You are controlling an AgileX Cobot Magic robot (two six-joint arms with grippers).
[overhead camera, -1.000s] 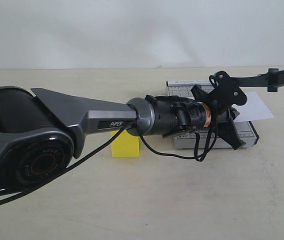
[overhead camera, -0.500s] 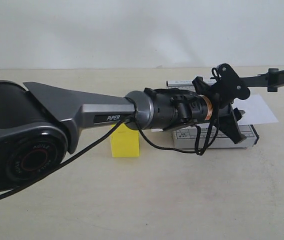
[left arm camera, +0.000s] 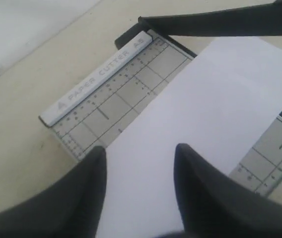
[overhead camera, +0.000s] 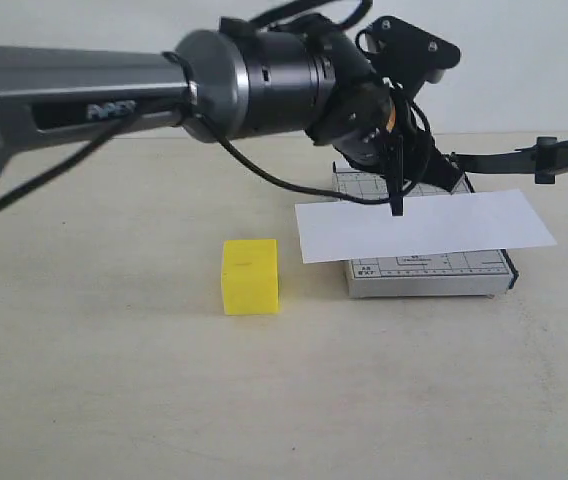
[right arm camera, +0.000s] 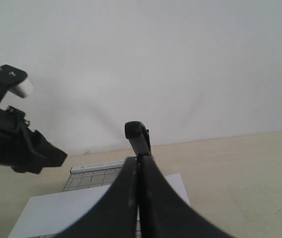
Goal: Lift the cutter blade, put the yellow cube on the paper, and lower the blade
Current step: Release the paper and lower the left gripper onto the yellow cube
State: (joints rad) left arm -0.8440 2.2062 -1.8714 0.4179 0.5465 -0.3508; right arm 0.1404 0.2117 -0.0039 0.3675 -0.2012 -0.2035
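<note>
Left gripper (left arm camera: 141, 153) was released: fingers (left arm camera: 81, 188) spread, nothing between them. It hung over the paper (left arm camera: 205, 114), right of centre in the exterior view; couldn't tell if a tip touched the sheet. Right gripper (right arm camera: 140, 161) was clenched on the handle end of the blade (right arm camera: 136, 131). The blade stood raised above the cutter base (overhead camera: 429, 275), running to the right edge of the frame. Paper lay across the base, overhanging both sides. Yellow cube (overhead camera: 250, 275) sat on the table (overhead camera: 114, 380), lower centre, left of the paper and apart from it.
</note>
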